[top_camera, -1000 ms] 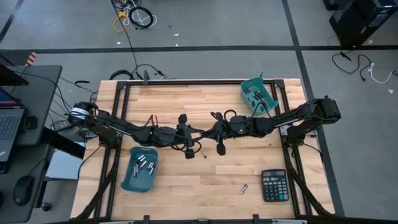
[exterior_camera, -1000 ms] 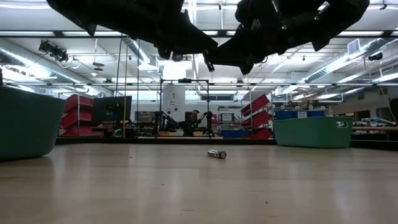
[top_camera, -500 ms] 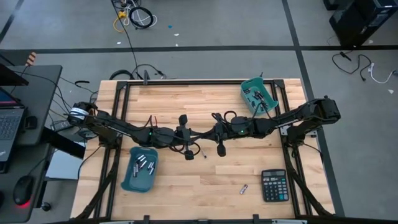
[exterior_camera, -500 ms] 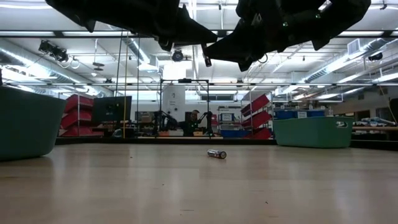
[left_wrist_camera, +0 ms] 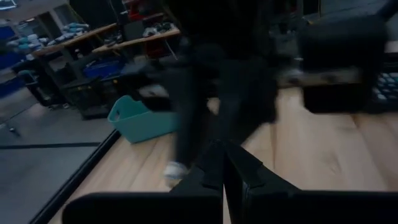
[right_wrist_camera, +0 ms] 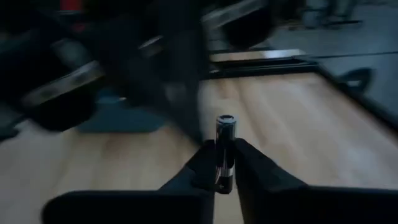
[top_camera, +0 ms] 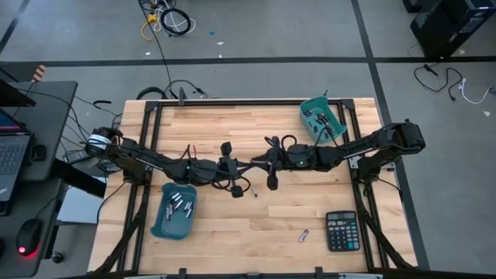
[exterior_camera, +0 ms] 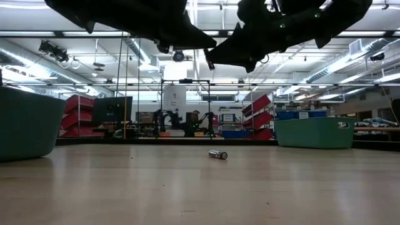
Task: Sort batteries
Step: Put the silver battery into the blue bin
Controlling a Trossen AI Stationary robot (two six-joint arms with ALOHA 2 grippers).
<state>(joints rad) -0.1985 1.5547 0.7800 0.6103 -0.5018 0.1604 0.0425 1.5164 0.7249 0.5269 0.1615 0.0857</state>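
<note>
Both arms meet above the middle of the table. My right gripper (top_camera: 259,163) (right_wrist_camera: 224,177) is shut on a silver-and-black battery (right_wrist_camera: 224,146). My left gripper (top_camera: 246,168) (left_wrist_camera: 224,171) faces it, shut, with nothing visible between its fingers. It shows as a dark blur beside the battery in the right wrist view. Whether it touches the battery cannot be told. One loose battery (top_camera: 304,235) lies flat on the wood near the calculator. Another small one (top_camera: 255,193) lies under the grippers. My right gripper pinches the battery's near half (right_wrist_camera: 224,169) between its two fingers (right_wrist_camera: 252,167). The battery lies along the fingers. Its capped free end (right_wrist_camera: 225,121) sticks out past the fingertips toward the left arm. The fingers come roughly level from the table's right, and the battery is clear of the table.
A teal bin (top_camera: 157,225) holding several batteries stands near the front left. A second teal bin (top_camera: 308,108) with several batteries stands at the far right. The black calculator (top_camera: 342,231) lies at the front right. Bare wood lies between them.
My right gripper has moved a little toward the table's left, closer to my left gripper, still carrying the battery. The loose batteries on the table have not moved.
</note>
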